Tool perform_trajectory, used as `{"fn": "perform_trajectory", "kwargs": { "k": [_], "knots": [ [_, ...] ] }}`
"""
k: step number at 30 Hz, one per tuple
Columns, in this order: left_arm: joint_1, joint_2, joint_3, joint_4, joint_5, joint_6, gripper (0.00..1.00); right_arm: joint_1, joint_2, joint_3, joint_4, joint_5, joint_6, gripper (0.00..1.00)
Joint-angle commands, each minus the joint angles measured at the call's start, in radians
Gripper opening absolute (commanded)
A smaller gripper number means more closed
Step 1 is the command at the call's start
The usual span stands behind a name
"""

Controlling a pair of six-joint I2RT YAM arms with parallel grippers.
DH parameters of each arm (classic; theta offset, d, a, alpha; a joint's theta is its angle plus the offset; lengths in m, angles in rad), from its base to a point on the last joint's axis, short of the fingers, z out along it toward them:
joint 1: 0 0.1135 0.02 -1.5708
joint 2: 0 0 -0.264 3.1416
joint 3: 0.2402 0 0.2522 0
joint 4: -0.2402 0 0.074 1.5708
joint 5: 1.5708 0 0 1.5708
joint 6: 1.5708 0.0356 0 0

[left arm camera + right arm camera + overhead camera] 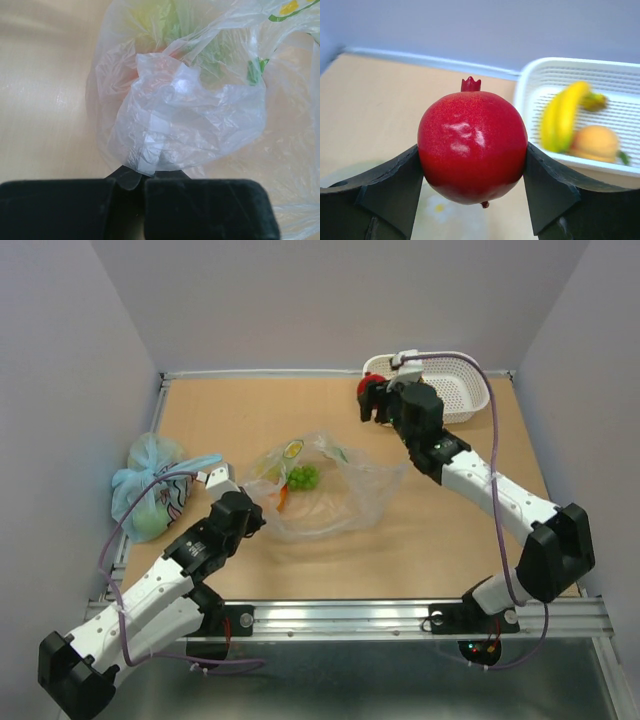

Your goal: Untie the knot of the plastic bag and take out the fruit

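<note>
The clear plastic bag (330,495) lies open in the middle of the table, with green grapes (303,477) and an orange piece (283,497) inside. No knot shows on it. My left gripper (258,515) is shut on the bag's near left edge; in the left wrist view its jaws pinch the bunched film (175,120). My right gripper (372,400) is shut on a red apple-like fruit (472,147) and holds it in the air just left of the white basket (470,390).
The white basket (580,70) at the back right holds a yellow banana (562,117) and an orange peach-like piece (595,142). A tied light-blue bag (150,485) with a green fruit inside lies at the left edge, beside my left arm.
</note>
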State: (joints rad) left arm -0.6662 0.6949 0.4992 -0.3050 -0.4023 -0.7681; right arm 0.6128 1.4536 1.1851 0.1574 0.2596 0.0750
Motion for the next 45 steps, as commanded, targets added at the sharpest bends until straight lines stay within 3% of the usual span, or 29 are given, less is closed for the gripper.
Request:
{"fn": "perform_trajectory", "kwargs": {
  "k": [1, 7, 13, 16, 17, 18, 19, 20, 28, 34, 45],
  "knots": [
    [-0.004, -0.037, -0.016, 0.006, -0.032, -0.008, 0.0, -0.177, 0.076, 0.102, 0.007, 0.073, 0.066, 0.0],
    [-0.006, -0.04, -0.014, 0.003, -0.026, -0.01, 0.0, -0.471, 0.348, 0.255, 0.005, 0.007, 0.219, 0.01],
    [-0.004, -0.032, -0.01, -0.002, -0.035, -0.017, 0.0, -0.576, 0.582, 0.474, -0.01, -0.022, 0.255, 0.04],
    [-0.004, -0.028, -0.001, -0.013, -0.044, -0.02, 0.0, -0.599, 0.665, 0.545, -0.016, -0.072, 0.255, 0.27],
    [-0.004, -0.029, 0.004, -0.016, -0.044, -0.019, 0.0, -0.604, 0.686, 0.559, -0.018, -0.091, 0.246, 0.6],
    [-0.004, -0.029, 0.004, -0.017, -0.046, -0.02, 0.0, -0.604, 0.695, 0.571, -0.018, -0.098, 0.233, 0.75],
    [-0.004, -0.032, 0.004, -0.017, -0.044, -0.022, 0.0, -0.604, 0.699, 0.59, -0.021, -0.109, 0.211, 0.96],
    [-0.004, -0.034, 0.004, -0.017, -0.044, -0.023, 0.0, -0.604, 0.7, 0.596, -0.021, -0.109, 0.206, 1.0],
    [-0.004, -0.061, -0.005, -0.026, -0.046, -0.037, 0.0, -0.602, 0.584, 0.544, -0.027, -0.178, 0.207, 1.0],
    [-0.004, -0.075, -0.007, -0.048, -0.076, -0.074, 0.0, -0.541, 0.418, 0.374, -0.03, -0.474, 0.172, 1.0],
    [-0.004, -0.106, -0.005, -0.092, -0.124, -0.115, 0.0, -0.112, 0.025, 0.013, -0.059, -0.66, 0.036, 0.98]
  ]
}}
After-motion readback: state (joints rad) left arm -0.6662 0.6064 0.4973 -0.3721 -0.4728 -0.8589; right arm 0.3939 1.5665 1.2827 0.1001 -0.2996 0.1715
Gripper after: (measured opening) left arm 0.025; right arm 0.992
